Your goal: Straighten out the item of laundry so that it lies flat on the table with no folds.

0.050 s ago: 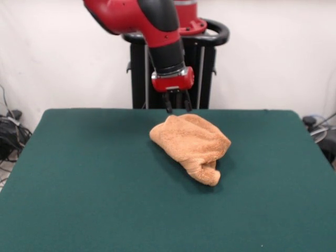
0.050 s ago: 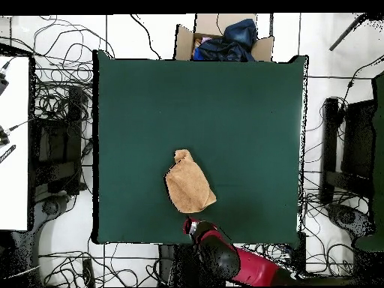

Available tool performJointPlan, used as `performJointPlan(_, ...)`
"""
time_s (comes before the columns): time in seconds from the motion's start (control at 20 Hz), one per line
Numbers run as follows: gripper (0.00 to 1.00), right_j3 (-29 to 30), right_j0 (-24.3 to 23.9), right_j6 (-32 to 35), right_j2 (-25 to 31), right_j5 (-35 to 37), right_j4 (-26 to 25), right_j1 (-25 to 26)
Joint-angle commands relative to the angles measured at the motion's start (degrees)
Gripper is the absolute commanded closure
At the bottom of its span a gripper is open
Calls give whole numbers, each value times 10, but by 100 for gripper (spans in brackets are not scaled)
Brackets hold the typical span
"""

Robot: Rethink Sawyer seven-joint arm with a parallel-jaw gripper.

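The item of laundry (image 1: pixel 191 144) is an orange-tan towel lying crumpled in a folded heap near the middle of the green table (image 1: pixel 79 184), with a rolled corner pointing toward the camera. In the overhead view the towel (image 2: pixel 187 186) lies close to the table's (image 2: pixel 247 120) bottom edge. My gripper (image 1: pixel 178 109) hangs just above the towel's far edge, with its two dark fingers apart and nothing between them. From overhead the gripper (image 2: pixel 192 224) shows only as the red wrist next to the towel's lower corner.
Cables cover the floor around the table. A cardboard box (image 2: pixel 225 39) holding dark blue cloth stands beyond the table's top edge in the overhead view. Dark equipment stands on the floor on both sides.
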Motion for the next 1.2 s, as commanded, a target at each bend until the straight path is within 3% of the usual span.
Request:
performJointPlan(0.05,0,-88,39,92,-29,-31,9,6)
performJointPlan(1.2,0,-109,90,84,-82,33,31,-13)
